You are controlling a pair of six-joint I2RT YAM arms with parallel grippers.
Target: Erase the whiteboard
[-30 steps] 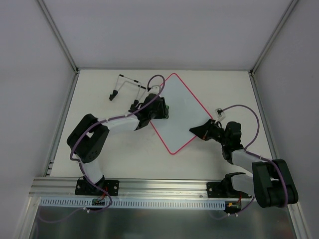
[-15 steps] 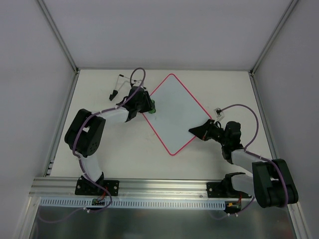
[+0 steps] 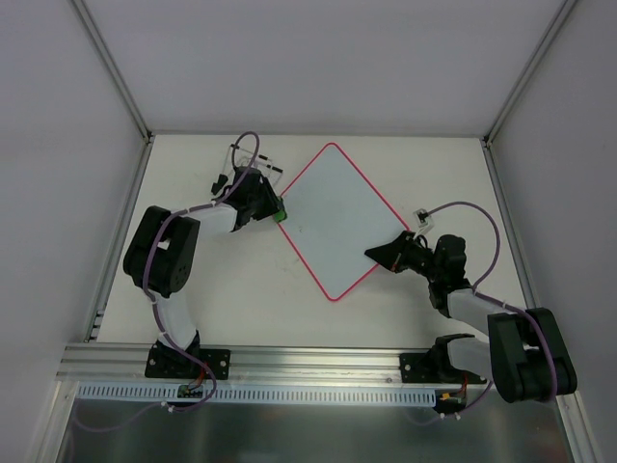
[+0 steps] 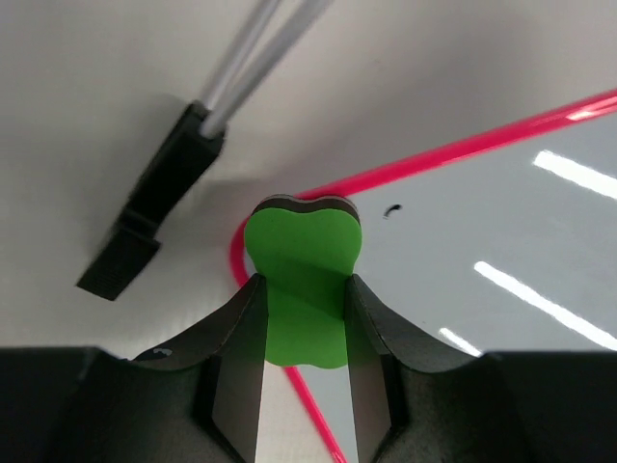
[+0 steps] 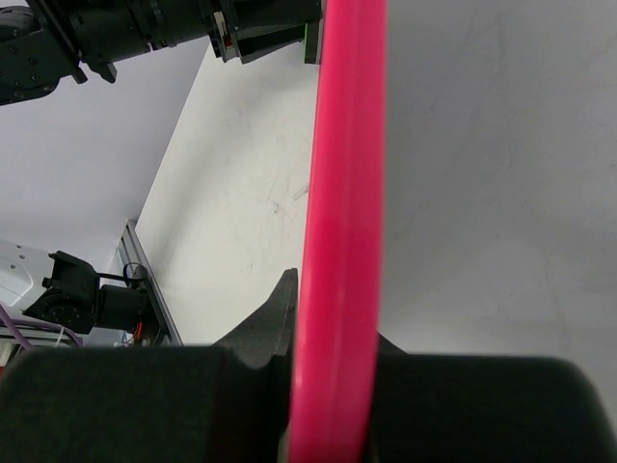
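Note:
The whiteboard (image 3: 337,217) lies flat as a diamond in the middle of the table, white with a pink-red rim; its face looks blank in the top view. In the left wrist view its left corner (image 4: 463,251) shows one small black speck. My left gripper (image 3: 276,214) is shut on the green eraser (image 4: 301,275) at that corner, partly off the board. My right gripper (image 3: 384,254) is shut on the board's right rim (image 5: 342,241), which runs upright through the middle of the right wrist view.
A wire stand with black feet (image 3: 241,166) sits on the table just behind the left gripper; one foot (image 4: 154,207) shows in the left wrist view. Grey walls enclose the table. An aluminium rail (image 3: 308,362) runs along the near edge.
My left gripper has carried the eraser leftwards across the board to its left corner, nearer the wire stand. The right arm and the board have not moved.

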